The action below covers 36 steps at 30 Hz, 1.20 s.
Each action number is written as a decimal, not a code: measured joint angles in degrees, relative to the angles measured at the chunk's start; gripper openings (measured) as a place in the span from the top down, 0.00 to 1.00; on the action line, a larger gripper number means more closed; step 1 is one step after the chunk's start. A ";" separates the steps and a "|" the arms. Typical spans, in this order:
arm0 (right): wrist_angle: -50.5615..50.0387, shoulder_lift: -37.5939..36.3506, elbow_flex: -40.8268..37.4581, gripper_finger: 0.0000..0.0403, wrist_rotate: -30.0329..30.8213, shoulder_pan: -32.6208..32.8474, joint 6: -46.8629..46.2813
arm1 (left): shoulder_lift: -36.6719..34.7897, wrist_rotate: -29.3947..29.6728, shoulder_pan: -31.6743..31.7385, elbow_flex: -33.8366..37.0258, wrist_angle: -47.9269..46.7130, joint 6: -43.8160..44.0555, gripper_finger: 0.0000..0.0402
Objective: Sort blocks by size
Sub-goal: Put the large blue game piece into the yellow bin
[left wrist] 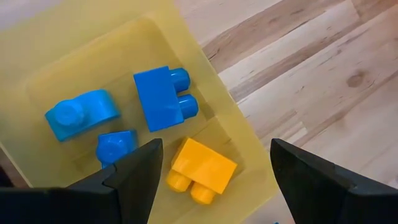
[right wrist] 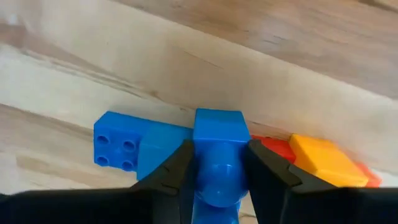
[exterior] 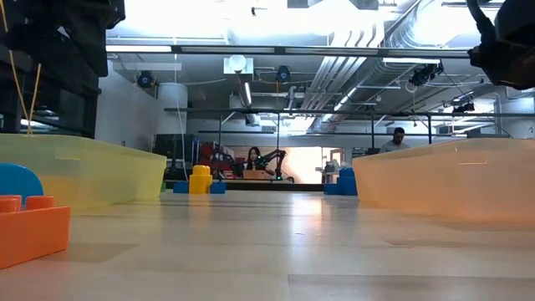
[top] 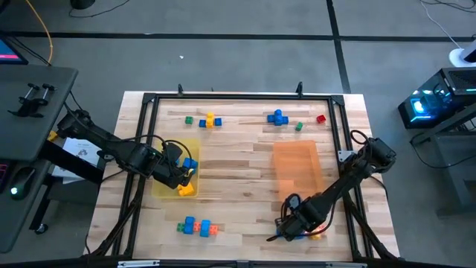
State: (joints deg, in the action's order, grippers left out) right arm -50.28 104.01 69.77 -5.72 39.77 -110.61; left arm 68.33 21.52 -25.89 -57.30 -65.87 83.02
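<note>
My left gripper (top: 184,176) hangs open over the translucent yellow tray (top: 165,186). In the tray lie three blue blocks, one of them (left wrist: 163,98) in the middle, and a yellow block (left wrist: 202,167) that sits below the gap between the fingers, untouched. My right gripper (top: 292,225) is at the table's near right, shut on a blue block (right wrist: 217,134). That block stands in a small cluster with a blue studded brick (right wrist: 117,144), a red piece (right wrist: 273,148) and an orange-yellow piece (right wrist: 323,160). My right gripper pinches the blue block by its two opposite sides (right wrist: 202,146), one finger on each side. The fingers come from above, pointing almost straight down. The block sits level with its neighbours in the cluster; I cannot tell whether it is off the table.
The orange tray (top: 297,167) stands right of centre. Loose blocks lie along the far edge: green (top: 190,119), yellow and blue (top: 210,120), blue (top: 278,117), green (top: 299,126), red (top: 321,118). Another cluster (top: 198,227) lies near the front edge; its orange brick shows in the low view (exterior: 29,230).
</note>
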 joint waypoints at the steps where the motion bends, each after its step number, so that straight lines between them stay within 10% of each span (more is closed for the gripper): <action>1: -0.71 -0.07 0.34 0.74 -0.20 0.00 1.34 | -0.18 -0.16 0.00 0.00 0.00 -0.88 0.30; 8: -18.58 -2.99 12.43 0.74 2.81 -0.82 12.17 | -4.87 0.89 -0.02 0.00 -0.23 -2.67 0.30; 14: -26.82 -4.22 25.88 0.74 22.34 -4.81 22.48 | -10.52 7.12 -0.40 0.00 2.76 -2.72 0.30; 26: 24.53 -0.74 24.96 0.74 26.44 -23.38 62.56 | -12.74 14.61 -8.70 0.00 26.72 -20.54 0.30; 36: 48.57 7.35 24.99 0.74 17.23 -31.93 69.47 | -17.29 29.83 -16.84 0.00 47.62 -36.00 0.30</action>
State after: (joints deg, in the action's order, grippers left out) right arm -1.71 111.35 94.76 11.50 7.84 -41.13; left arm 51.04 51.35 -42.73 -57.30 -18.24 47.02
